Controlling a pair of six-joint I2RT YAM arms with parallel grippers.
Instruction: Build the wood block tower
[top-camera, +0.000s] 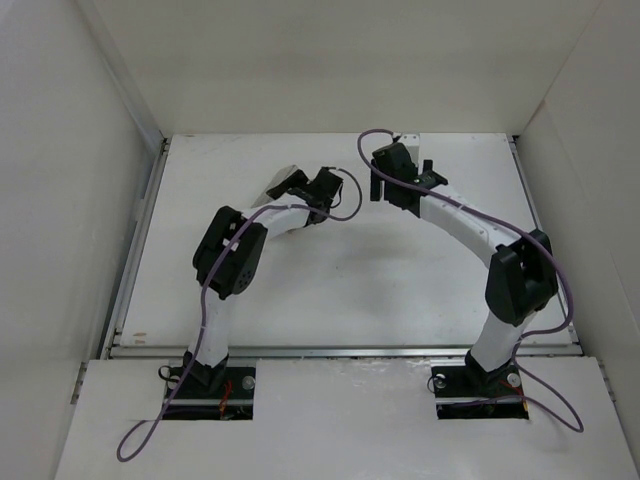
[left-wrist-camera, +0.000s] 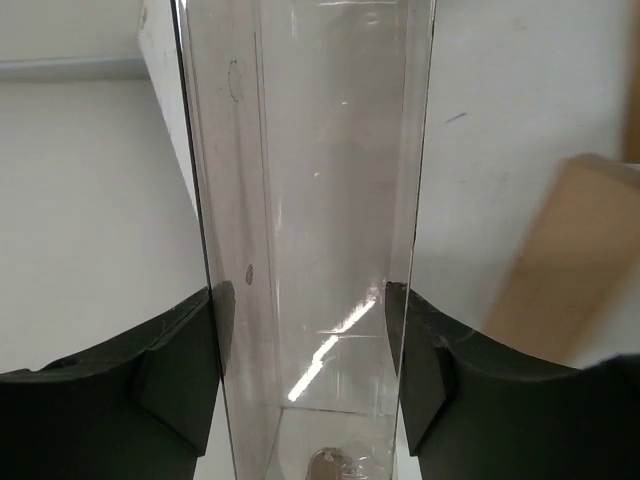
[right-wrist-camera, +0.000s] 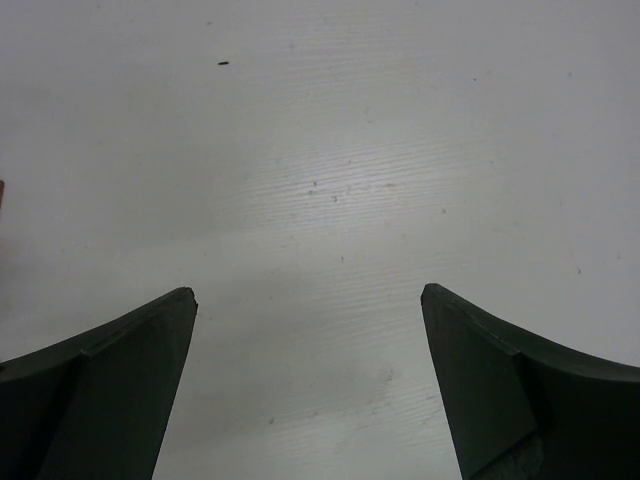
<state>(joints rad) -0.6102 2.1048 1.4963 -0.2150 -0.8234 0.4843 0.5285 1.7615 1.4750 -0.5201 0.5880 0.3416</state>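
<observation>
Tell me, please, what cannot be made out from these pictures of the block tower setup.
- Wood block: left wrist view, blurred and cut off by the right edge; length unknown.
- Clear plastic piece in the left end effector: runs past top and bottom edges; full shape unclear.
- Dark sliver: right wrist view, cut by the left edge; unidentifiable.
- Right end effector: in the top view its own wrist hides the gap between the fingers.
</observation>
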